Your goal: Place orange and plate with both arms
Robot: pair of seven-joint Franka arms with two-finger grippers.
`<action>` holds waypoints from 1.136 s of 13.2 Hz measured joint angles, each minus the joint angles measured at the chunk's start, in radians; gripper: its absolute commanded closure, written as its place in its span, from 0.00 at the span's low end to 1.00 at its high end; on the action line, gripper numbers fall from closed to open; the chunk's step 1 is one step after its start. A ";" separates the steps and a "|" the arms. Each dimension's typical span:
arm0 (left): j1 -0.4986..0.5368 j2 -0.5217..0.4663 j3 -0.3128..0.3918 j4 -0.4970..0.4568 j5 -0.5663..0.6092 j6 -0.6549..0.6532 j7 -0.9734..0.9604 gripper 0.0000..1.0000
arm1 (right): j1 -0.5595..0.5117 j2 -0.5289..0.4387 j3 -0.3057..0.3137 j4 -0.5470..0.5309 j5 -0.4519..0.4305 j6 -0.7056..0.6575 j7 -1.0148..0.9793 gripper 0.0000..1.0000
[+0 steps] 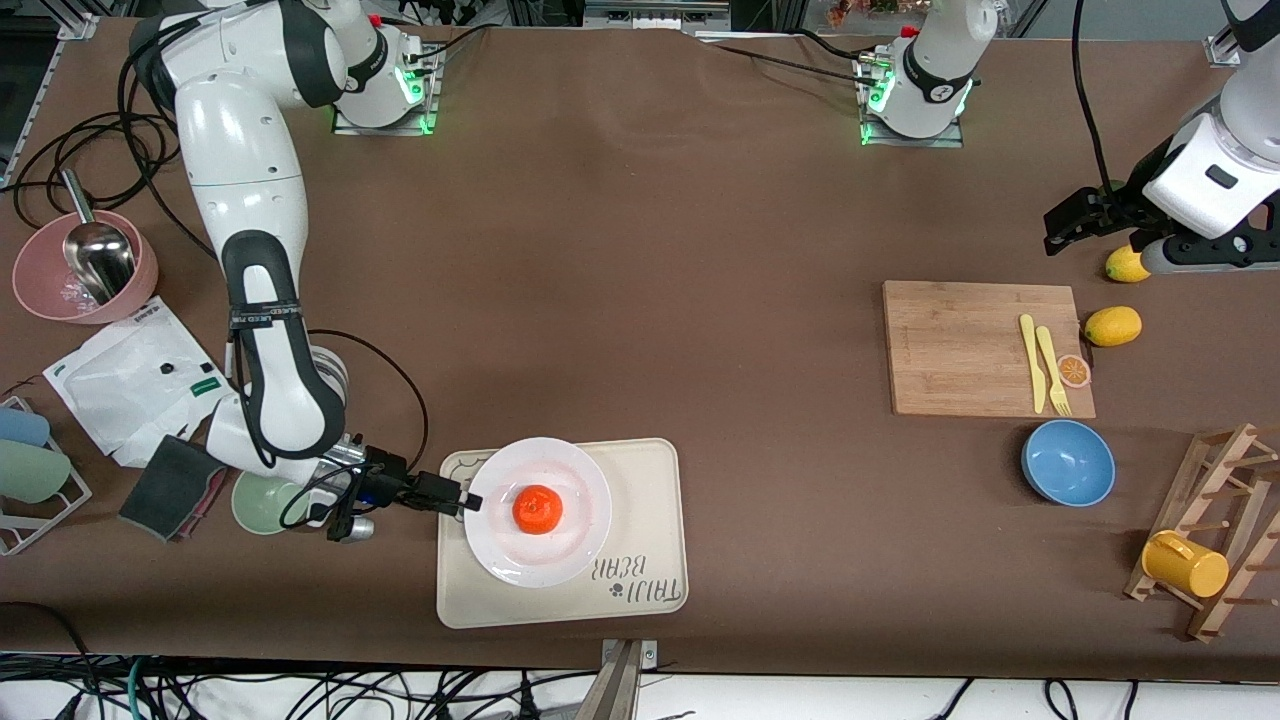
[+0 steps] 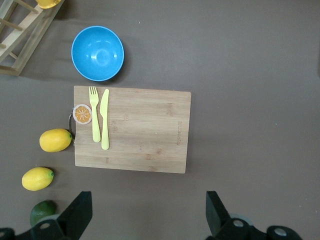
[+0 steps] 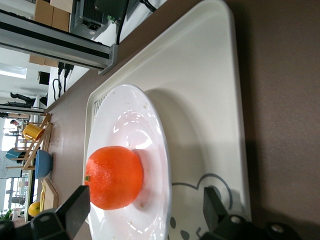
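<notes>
Your orange [image 1: 537, 509] sits on the plate [image 1: 590, 515]; right gripper [image 1: 466, 501] at its rim, jaws apart. Left gripper [image 1: 1052, 228] waits, jaws apart.

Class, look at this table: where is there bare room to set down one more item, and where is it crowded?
The widest bare stretch of the brown table lies between the cream rectangular tray and the wooden cutting board. It is crowded where the cutting board, blue bowl and yellow lemons cluster, and beside the right gripper at the round white plate.
</notes>
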 measured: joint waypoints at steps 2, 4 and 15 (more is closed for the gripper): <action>0.000 0.000 0.000 0.000 0.000 0.000 0.000 0.00 | 0.001 -0.002 0.000 0.012 0.000 0.000 0.000 0.00; 0.000 0.000 0.000 0.000 0.000 0.000 0.000 0.00 | 0.002 -0.008 -0.003 0.024 -0.022 -0.001 0.000 0.00; 0.000 0.001 0.000 0.001 0.000 0.000 0.000 0.00 | 0.010 -0.260 -0.054 0.031 -1.000 -0.478 0.275 0.00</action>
